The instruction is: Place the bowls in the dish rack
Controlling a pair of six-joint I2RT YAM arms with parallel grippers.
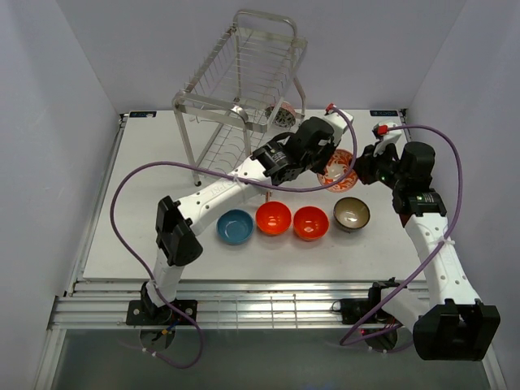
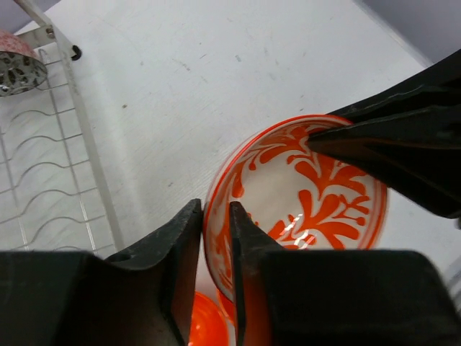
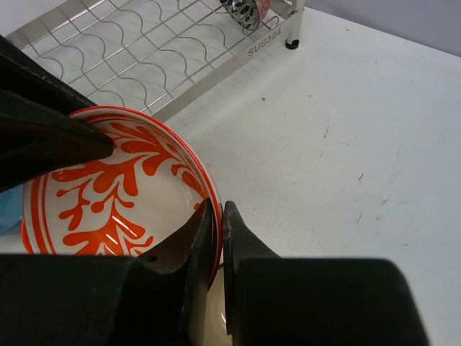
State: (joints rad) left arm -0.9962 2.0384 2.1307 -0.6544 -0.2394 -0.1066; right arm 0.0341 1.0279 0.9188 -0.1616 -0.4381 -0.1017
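A red-and-white patterned bowl (image 1: 338, 171) (image 2: 302, 194) (image 3: 108, 187) hangs above the table, right of the dish rack (image 1: 244, 81). My left gripper (image 1: 327, 165) (image 2: 216, 215) is opening around its rim on one side, one finger inside and one outside. On the opposite side my right gripper (image 1: 362, 172) (image 3: 218, 215) is shut on the rim. A blue bowl (image 1: 236, 226), two orange bowls (image 1: 273, 218) (image 1: 310, 223) and a dark brown bowl (image 1: 352, 214) stand in a row on the table. In the rack's lower tier sits a grey patterned bowl (image 1: 283, 116) (image 3: 245, 11).
The rack's slotted lower tier (image 2: 43, 180) (image 3: 144, 58) lies just left of the held bowl. An orange bowl (image 2: 205, 321) and the brown bowl's cream inside (image 3: 216, 324) show directly under the held bowl. White walls close in the table on the left, back and right.
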